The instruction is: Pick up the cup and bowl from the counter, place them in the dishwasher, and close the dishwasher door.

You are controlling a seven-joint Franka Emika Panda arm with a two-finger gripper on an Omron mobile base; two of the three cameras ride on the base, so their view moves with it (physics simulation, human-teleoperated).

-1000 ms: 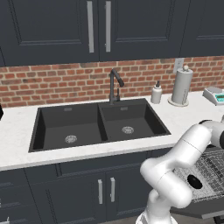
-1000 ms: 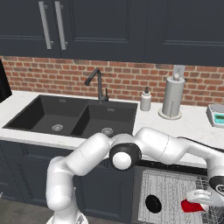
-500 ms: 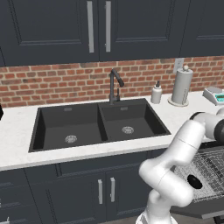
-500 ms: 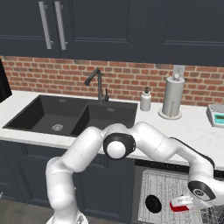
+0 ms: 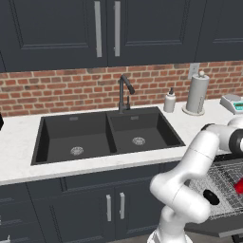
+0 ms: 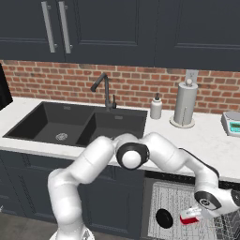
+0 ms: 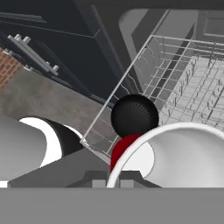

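Observation:
My gripper (image 6: 200, 213) hangs low over the pulled-out grey wire rack (image 6: 174, 200) of the dishwasher, shut on the rim of a red cup (image 6: 189, 217) with a white inside. In the hand view the cup's white rim (image 7: 175, 151) curves close between the fingertips (image 7: 94, 176), red wall (image 7: 124, 148) to the left. A black round bowl (image 6: 164, 218) sits in the rack just left of the cup. The dishwasher door (image 5: 211, 231) lies open flat under the rack (image 5: 223, 178).
The white counter (image 6: 206, 140) carries a paper towel roll (image 6: 184, 105), a soap bottle (image 6: 156, 107) and a scale (image 6: 232, 123). A black double sink (image 6: 77, 124) with a faucet (image 6: 107, 91) lies to the left. Navy cupboards with silver handles (image 5: 115, 206) flank the dishwasher.
The gripper has carried the red cup leftward over the rack, closer to the black bowl. The arm's elbow has swung slightly. The jaws stayed shut.

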